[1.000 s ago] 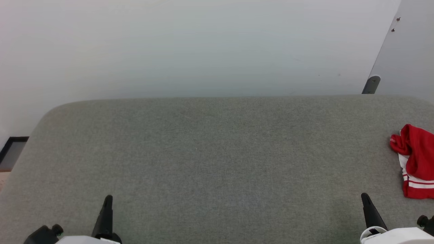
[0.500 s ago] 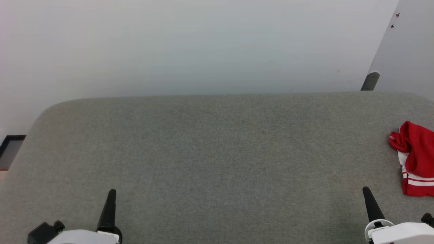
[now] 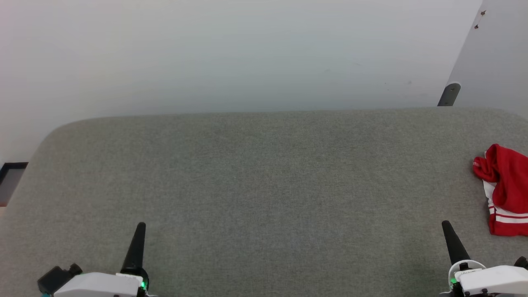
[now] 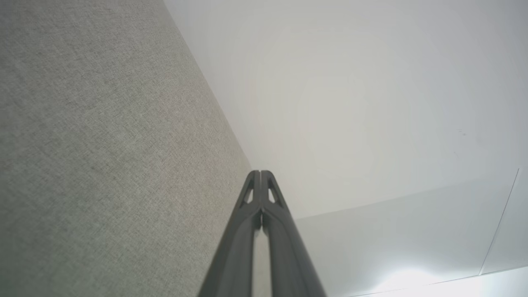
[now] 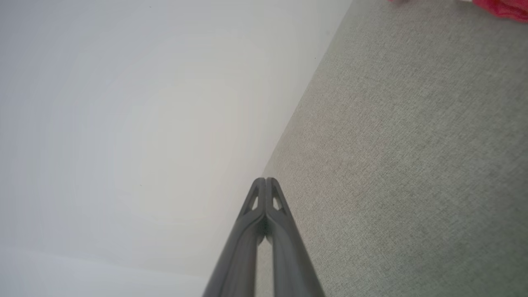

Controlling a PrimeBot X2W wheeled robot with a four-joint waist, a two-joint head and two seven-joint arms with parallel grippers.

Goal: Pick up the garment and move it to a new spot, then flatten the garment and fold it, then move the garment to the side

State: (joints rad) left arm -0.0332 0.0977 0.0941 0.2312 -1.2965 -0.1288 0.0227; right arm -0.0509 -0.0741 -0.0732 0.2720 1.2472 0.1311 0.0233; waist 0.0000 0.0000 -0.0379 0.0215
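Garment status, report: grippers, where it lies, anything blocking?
Left gripper shut, empty. Right gripper shut, empty. Garment crumpled at right edge of padded surface, untouched, partly out of head view. Nothing seen between right gripper and it.

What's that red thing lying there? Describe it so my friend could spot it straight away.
Start at the wide grey fabric-covered surface before the pale wall. Follow it to its right side, past the right gripper, where the garment lies crumpled in a heap. Bright red with white stripes, it stands out against the plain grey.
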